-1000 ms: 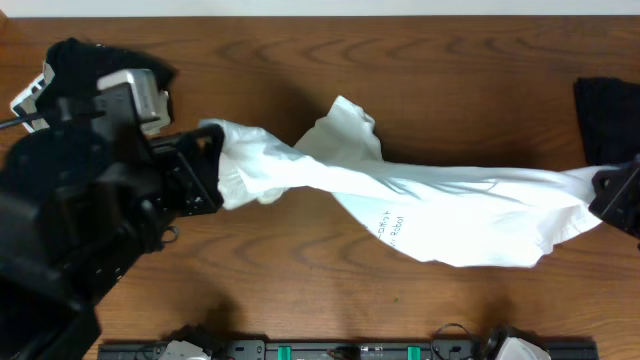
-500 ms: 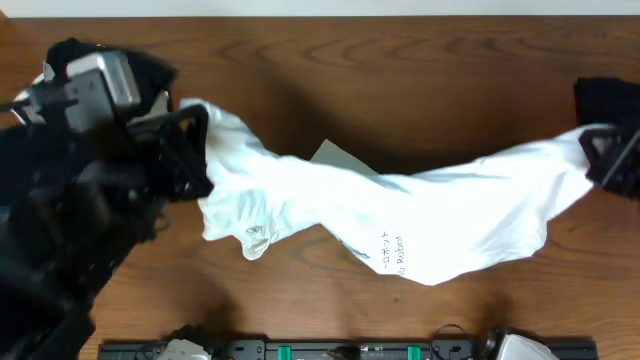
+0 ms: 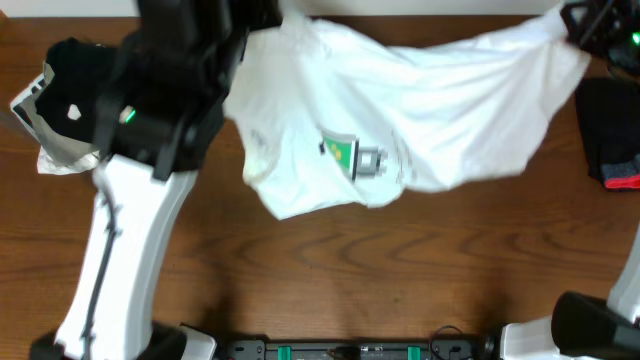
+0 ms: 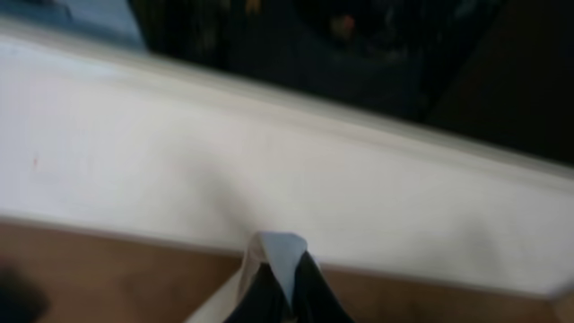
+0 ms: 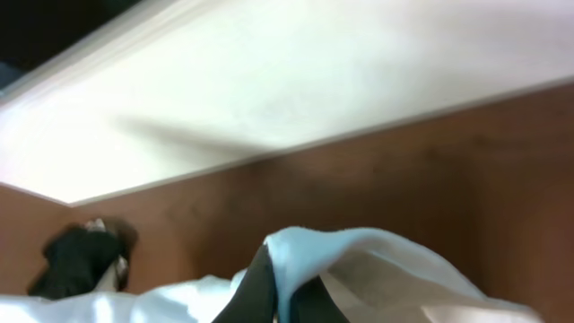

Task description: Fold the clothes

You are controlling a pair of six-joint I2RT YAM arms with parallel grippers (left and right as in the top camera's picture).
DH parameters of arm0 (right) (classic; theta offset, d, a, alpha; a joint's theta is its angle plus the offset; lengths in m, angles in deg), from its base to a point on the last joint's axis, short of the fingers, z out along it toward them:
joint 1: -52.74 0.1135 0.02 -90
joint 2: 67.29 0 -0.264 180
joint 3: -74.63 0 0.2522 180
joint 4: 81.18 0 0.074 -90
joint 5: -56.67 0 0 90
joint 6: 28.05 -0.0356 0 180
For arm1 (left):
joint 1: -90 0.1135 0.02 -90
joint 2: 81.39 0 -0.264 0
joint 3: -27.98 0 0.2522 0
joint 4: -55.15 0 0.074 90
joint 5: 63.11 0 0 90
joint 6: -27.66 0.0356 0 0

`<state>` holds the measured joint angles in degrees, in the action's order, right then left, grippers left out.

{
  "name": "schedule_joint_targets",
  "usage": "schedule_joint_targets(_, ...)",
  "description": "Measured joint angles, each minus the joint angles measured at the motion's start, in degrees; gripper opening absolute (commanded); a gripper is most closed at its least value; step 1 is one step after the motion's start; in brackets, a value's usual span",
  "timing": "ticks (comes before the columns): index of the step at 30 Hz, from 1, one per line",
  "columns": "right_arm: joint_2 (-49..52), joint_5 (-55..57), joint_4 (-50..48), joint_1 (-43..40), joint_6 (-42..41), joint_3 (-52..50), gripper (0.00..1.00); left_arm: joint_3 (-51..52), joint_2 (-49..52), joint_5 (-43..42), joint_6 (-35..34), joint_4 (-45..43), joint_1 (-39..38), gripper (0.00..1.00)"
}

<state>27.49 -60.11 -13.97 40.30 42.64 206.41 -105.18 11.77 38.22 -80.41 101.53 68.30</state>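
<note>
Brown wooden table (image 3: 400,280) is filling the overhead view, with a pale wall (image 4: 269,161) showing past its far edge in the wrist views. At the left gripper (image 4: 280,289) the jaws are pressing fully shut on a peak of the shirt (image 3: 450,90), white cloth poking up between the dark fingers. The right gripper (image 5: 280,294) is clamping another bunched edge of it in the same way. Between these two grips the shirt is hanging stretched along the far side of the table, sagging in the middle, its green mark (image 3: 345,152) facing up. Whether its low edge is touching the wood cannot be told. Off to the sides, a spotted black garment (image 3: 80,80) and a red-trimmed one (image 3: 610,130) are lying apart from it. By the look of it, folding proper is not yet beginning: no crease is showing, and laying the shirt flat and every fold are remaining.
</note>
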Motion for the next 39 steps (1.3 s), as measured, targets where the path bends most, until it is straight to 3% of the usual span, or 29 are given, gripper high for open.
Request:
schedule_joint_targets(10, 4.09, -2.03, -18.67, 0.63, -6.91, 0.28, 0.02, 0.04, 7.89, 5.51, 6.47, -24.76, 4.09, 0.06)
schedule_joint_targets(15, 4.07, -3.19, -18.47, -1.27, -7.52, 3.87, 0.01, -2.82, 4.83, 7.19, 10.40, -25.03, 4.44, 0.06)
schedule_joint_targets(19, 3.74, -3.23, -14.49, -1.95, -7.23, 5.20, 0.01, -3.96, 0.00, 7.45, 11.52, -17.51, 4.35, 0.06)
schedule_joint_targets(24, 4.24, -3.50, -5.09, -1.84, -5.40, 5.25, 0.01, -5.44, -3.54, 7.69, 9.01, -0.39, 4.35, 0.06)
schedule_joint_targets(33, 7.06, -3.21, 12.22, -1.29, -1.46, 5.20, 0.01, -3.56, 3.34, 7.91, -0.87, 25.81, 4.33, 0.06)
schedule_joint_targets(39, 5.27, -3.08, 18.40, -1.29, -0.59, 5.18, 0.01, -2.86, 1.11, 6.69, -4.46, 32.61, 2.97, 0.06)
